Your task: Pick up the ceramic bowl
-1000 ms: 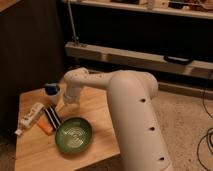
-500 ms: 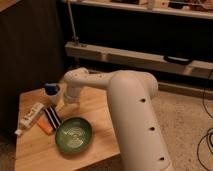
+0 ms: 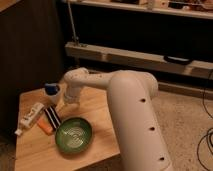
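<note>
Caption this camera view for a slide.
Gripper hangs above the table beside the white cup, behind the green ceramic bowl.

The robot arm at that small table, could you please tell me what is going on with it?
The white arm is reaching over the wooden table to pick up the ceramic bowl. Its tool hangs above the table beside the blue-topped white cup, behind the bowl and not touching it. The bowl lies near the front edge, a white tube and a striped packet beside it.
</note>
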